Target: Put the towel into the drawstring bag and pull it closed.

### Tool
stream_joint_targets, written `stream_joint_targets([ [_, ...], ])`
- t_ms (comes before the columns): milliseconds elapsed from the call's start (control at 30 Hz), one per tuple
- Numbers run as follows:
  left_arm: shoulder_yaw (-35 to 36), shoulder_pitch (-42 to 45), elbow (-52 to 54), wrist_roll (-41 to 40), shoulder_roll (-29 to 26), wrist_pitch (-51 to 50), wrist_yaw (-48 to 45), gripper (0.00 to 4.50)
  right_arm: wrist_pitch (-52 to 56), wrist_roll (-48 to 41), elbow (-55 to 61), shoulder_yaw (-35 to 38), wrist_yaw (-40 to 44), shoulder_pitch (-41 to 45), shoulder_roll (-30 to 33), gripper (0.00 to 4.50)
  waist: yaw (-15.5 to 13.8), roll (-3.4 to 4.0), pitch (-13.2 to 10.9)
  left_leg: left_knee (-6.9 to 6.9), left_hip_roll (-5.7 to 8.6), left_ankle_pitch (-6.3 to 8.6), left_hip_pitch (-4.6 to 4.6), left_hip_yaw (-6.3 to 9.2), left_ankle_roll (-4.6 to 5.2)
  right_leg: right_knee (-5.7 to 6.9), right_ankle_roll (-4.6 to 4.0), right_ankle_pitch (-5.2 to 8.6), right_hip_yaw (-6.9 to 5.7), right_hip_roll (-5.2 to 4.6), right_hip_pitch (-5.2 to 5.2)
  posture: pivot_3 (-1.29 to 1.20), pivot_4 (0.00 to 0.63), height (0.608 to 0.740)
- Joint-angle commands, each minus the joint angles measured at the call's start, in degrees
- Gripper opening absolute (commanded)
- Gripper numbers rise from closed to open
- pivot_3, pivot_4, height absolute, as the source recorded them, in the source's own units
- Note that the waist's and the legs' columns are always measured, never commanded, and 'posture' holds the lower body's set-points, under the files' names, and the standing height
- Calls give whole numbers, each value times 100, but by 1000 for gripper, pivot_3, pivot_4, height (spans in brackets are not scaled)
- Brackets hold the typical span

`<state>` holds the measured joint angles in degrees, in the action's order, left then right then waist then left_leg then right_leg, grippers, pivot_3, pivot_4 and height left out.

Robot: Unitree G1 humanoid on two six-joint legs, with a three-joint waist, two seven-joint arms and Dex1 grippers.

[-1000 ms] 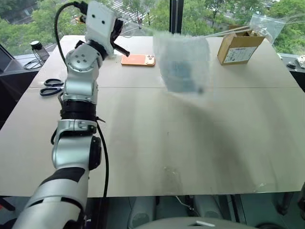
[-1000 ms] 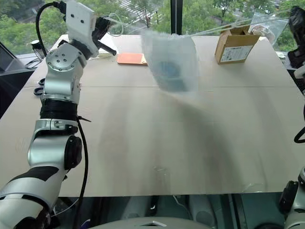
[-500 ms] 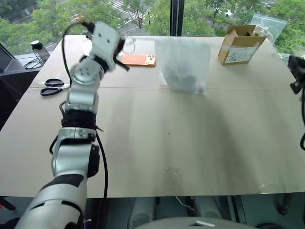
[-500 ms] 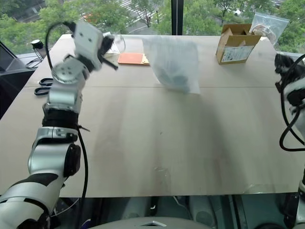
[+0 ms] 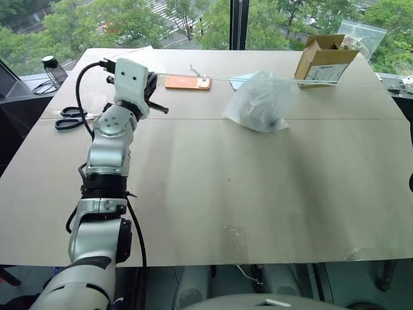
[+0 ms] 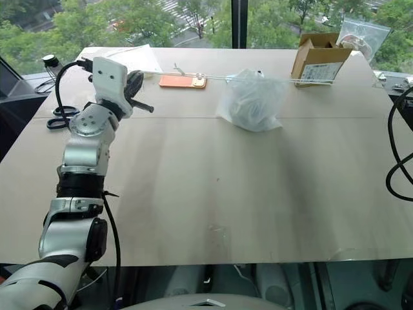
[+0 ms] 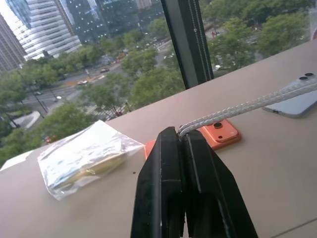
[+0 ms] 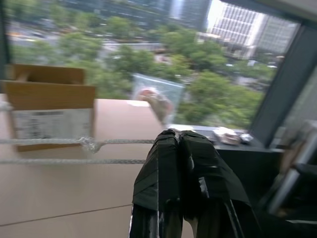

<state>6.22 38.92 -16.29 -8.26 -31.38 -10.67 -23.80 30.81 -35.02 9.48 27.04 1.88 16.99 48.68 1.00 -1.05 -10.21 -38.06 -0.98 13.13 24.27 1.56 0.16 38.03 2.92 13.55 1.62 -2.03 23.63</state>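
The white drawstring bag (image 5: 258, 103) lies bunched on the table, mouth gathered tight. Through its thin fabric the towel (image 5: 262, 114) shows as a dim dark lump. A taut white cord (image 5: 213, 78) runs from the bag's mouth to my left gripper (image 7: 181, 135), which is shut on the cord's end out at the left of the table. Two more cords (image 8: 59, 142) stretch the other way to my right gripper (image 8: 173, 136), shut on them off the table's right side. In the head views the left gripper (image 6: 143, 103) hovers above the table near the orange phone.
An orange phone (image 5: 187, 82) lies behind the left cord, with a light-blue phone (image 7: 297, 101) next to it. A cardboard box (image 5: 322, 59) and a clear zip bag (image 5: 361, 32) stand at the back right. Scissors (image 5: 70, 118) lie at the left edge, a clear plastic bag (image 7: 84, 158) at back left.
The bag hung in the air and has come down onto the table, its mouth now cinched. Both arms sank and spread apart, pulling the cords straight.
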Motion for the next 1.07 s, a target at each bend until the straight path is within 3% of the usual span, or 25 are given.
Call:
stream_joint_targets([
  [33,-330,-755,1026,-374,121,-209,-765,36,338,-625,1264,-695,1262,-427,-82,0,0,1,1,6,-1,0,-3,-2,0,-1,0,0,2,0,0,0,150,740],
  [133,-416,-1199,1463,-560,248,-598,-958,36,786,-1017,1935,-1396,1620,-716,-379,0,-10,0,0,3,-15,0,-3,2,0,3,-2,0,0,8,0,0,150,740],
  [200,-513,-1433,1630,-554,258,-737,-1075,36,870,-787,2201,-1900,1736,-876,-483,0,-36,0,-1,-5,-16,0,1,7,0,7,-3,-1,-4,11,1,0,150,740],
  [333,-505,-1877,2036,-825,138,-1055,-1492,36,938,-452,2166,-2175,1678,-997,-687,0,-35,-1,0,-22,-8,0,1,4,1,4,-1,-1,-3,7,-5,0,150,740],
  [400,-326,-2137,2226,-1245,35,-1318,-1833,576,881,-248,2163,-2150,1728,-1179,-665,0,-30,-1,0,-22,-9,0,-11,0,1,3,-1,0,2,6,-16,0,150,740],
  [433,-252,-2264,2310,-1387,-47,-1385,-1983,951,833,-180,2235,-2129,1837,-1339,-614,644,-34,-1,0,-21,-11,0,-15,0,0,4,-2,0,0,7,-18,0,150,740],
  [533,29,-2663,2692,-1949,-339,-1763,-2441,2360,653,-146,2511,-1798,2187,-2004,-511,1887,-41,-1,0,-13,-17,1,-16,10,0,4,-5,2,-7,14,-17,0,150,740],
  [667,398,-3377,3072,-2365,-896,-2006,-3013,4342,566,-377,3063,-772,2813,-3264,-386,3866,-35,1,0,-10,-25,1,-24,-2,0,3,-4,3,2,13,-20,0,150,740],
  [700,495,-3579,3143,-2437,-1010,-2024,-3122,4500,482,-344,3208,-513,3023,-3664,-365,4280,-36,3,2,-8,-28,2,-34,-6,0,-1,-4,4,5,11,-28,0,150,740],
  [867,775,-4238,3469,-2519,-1140,-1907,-3182,4500,-212,202,3486,236,3509,-4844,-526,4397,-39,-2,6,-3,-35,3,-54,-9,0,-8,-1,33,5,10,-40,0,150,740],
  [1067,821,-4259,3798,-2462,-662,-1822,-2505,4500,-996,809,2840,322,3446,-4839,-1011,4397,-39,-8,19,-16,-43,3,-62,-8,0,-7,-1,33,5,3,-50,0,150,740],
])
